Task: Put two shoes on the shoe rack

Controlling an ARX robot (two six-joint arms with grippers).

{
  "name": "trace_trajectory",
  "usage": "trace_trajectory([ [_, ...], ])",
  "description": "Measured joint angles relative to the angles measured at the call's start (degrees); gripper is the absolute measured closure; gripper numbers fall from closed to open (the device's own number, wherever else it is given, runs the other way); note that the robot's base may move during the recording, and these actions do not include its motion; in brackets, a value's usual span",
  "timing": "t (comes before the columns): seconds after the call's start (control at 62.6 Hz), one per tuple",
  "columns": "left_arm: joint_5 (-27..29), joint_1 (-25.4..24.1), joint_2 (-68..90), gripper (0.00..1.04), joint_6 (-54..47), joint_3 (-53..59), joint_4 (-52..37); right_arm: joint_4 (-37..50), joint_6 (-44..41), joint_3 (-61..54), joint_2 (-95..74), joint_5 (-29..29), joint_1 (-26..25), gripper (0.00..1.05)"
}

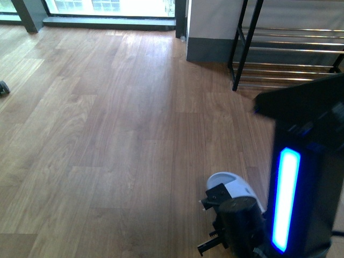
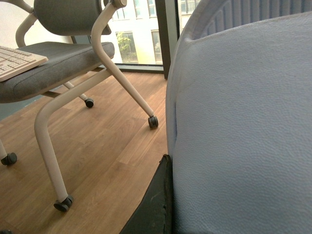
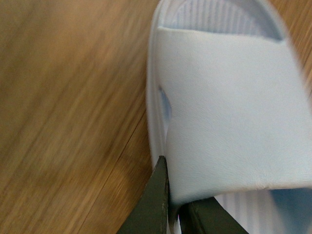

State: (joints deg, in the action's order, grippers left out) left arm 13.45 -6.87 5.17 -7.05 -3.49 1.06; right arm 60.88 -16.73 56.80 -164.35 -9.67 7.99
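Now my right claw (image 3: 176,210) looks clamped on one shoe (image 3: 234,112) by its strap, the shoe rack (image 1: 293,49) ahead and rightward

The front camera is looking down from the robot's body over the wooden floor (image 1: 107,134), taking in the shoe rack (image 1: 285,48) far off at upper right and a pale slide (image 1: 236,185) close in below. The right wrist camera is pointing down at a slant, very near that slide, so these two views are sharing it and the boards around it. The left wrist camera is sitting low, pressed close against a second slide (image 2: 243,136), looking level toward a chair (image 2: 73,58).
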Motion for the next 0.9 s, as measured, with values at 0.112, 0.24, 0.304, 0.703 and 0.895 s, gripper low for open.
trace_trajectory([
  [0.112, 0.0, 0.0, 0.0, 1.03, 0.0, 0.0, 0.0, -0.3, -6.0, -5.2, 15.3, -0.5, -11.8, 1.03],
  [0.24, 0.0, 0.0, 0.0, 1.03, 0.0, 0.0, 0.0, -0.5, -8.7, -11.2, 33.5, -2.8, -17.3, 1.03],
  [0.304, -0.1, 0.0, 0.0, 1.03, 0.0, 0.0, 0.0, -0.5, -10.2, -15.3, 42.0, -2.9, -16.6, 1.03],
  [0.703, 0.0, 0.0, 0.0, 1.03, 0.0, 0.0, 0.0, -20.7, -13.7, -32.0, 87.8, -4.2, -13.8, 1.03],
  [0.895, 0.0, 0.0, 0.0, 1.03, 0.0, 0.0, 0.0, -41.4, -11.3, -37.3, 116.0, -6.6, -7.1, 1.03],
])
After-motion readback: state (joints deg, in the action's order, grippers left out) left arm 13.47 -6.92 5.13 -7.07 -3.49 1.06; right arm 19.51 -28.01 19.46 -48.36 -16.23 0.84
